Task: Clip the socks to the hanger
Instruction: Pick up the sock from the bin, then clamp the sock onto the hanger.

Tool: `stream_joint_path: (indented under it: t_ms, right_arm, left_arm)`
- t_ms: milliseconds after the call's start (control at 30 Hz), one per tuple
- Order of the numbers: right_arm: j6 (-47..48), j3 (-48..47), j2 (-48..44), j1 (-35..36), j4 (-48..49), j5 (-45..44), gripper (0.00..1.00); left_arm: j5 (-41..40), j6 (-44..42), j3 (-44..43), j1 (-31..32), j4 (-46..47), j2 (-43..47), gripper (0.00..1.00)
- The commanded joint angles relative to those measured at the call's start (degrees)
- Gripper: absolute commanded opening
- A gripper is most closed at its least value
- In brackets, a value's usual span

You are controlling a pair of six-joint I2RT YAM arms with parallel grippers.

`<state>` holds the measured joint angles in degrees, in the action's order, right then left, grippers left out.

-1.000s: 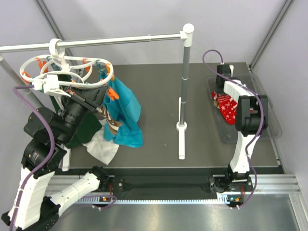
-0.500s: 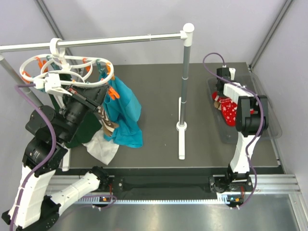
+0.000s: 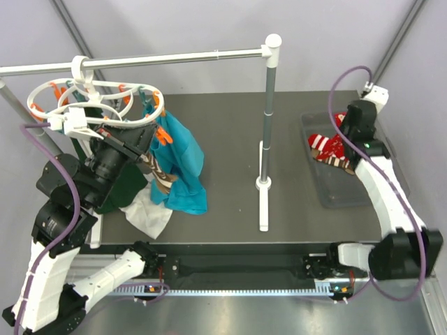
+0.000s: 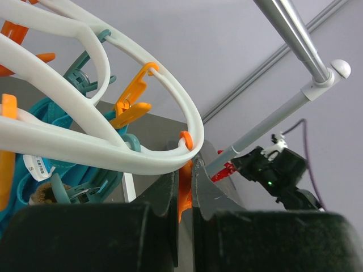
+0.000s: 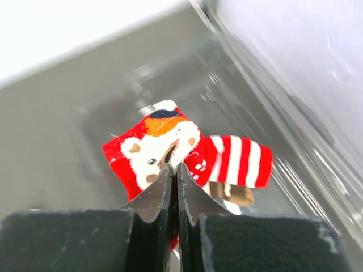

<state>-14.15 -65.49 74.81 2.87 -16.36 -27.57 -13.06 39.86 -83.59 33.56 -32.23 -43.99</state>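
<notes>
The white oval hanger [image 3: 91,105] hangs by its hook from the rail at the far left, with orange and teal clothespins under it. My left gripper [image 3: 138,144] is shut on an orange clothespin [image 4: 185,190] just below the hanger's ring [image 4: 113,153]. A brown striped sock [image 3: 159,178] hangs below the hanger against the teal garment. My right gripper [image 5: 174,170] is shut on a red sock [image 5: 164,141] with a white bear face, above the clear tray [image 3: 349,192]. The red sock [image 3: 323,145] partly covers a brown sock [image 5: 229,192].
A long white rail with an upright post [image 3: 265,112] and its base stands mid-table. A teal garment [image 3: 183,160], a dark green cloth [image 3: 126,187] and a white cloth [image 3: 148,218] hang or lie at the left. The tray's right wall is close to the enclosure wall.
The right arm has unfolded; its wrist moved back and right over the tray, holding the red sock. The left gripper stays on the clothespin.
</notes>
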Motion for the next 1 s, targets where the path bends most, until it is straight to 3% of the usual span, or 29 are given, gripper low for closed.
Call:
stream_joint_path:
  t_ms: [0, 200, 367, 500, 633, 733, 800, 967]
  right_arm:
    - [0.4, 1.8, -9.2, 0.2, 4.3, 8.4, 0.00]
    - [0.6, 1.6, -26.9, 0.6, 5.9, 34.2, 0.00]
    - [-6.2, 0.1, -32.0, 2.3, 7.3, 56.7, 0.00]
    - [-12.4, 2.3, -33.4, 10.8, 12.6, 66.6, 0.00]
    - [-12.7, 2.6, -32.2, 25.6, 14.2, 65.6, 0.00]
    - [-10.0, 0.9, -28.4, 37.0, 13.0, 59.5, 0.00]
    - [-8.5, 0.5, -25.3, 44.7, 15.3, 52.1, 0.00]
    - [-11.3, -2.4, -14.4, 55.2, 23.1, 36.1, 0.00]
  left_arm:
    - [-1.4, 0.0, -0.8, -0.2, -1.6, 0.4, 0.00]
    - [-0.3, -0.2, -0.9, -0.1, -1.2, 0.0, 0.00]
    - [-0.6, -0.5, -0.3, -0.1, -0.9, 0.3, 0.00]
    - [-1.5, -1.0, -0.6, -0.2, -1.1, 0.1, 0.00]
    - [-1.1, -0.3, 0.0, -0.1, -0.7, 0.2, 0.00]
    - [-0.4, 0.7, 0.7, -0.1, -0.3, 0.2, 0.00]
    - [-0.2, 1.0, 0.9, -0.1, -0.2, 0.2, 0.00]
    - [0.2, 1.8, 0.8, -0.1, 0.2, 0.0, 0.00]
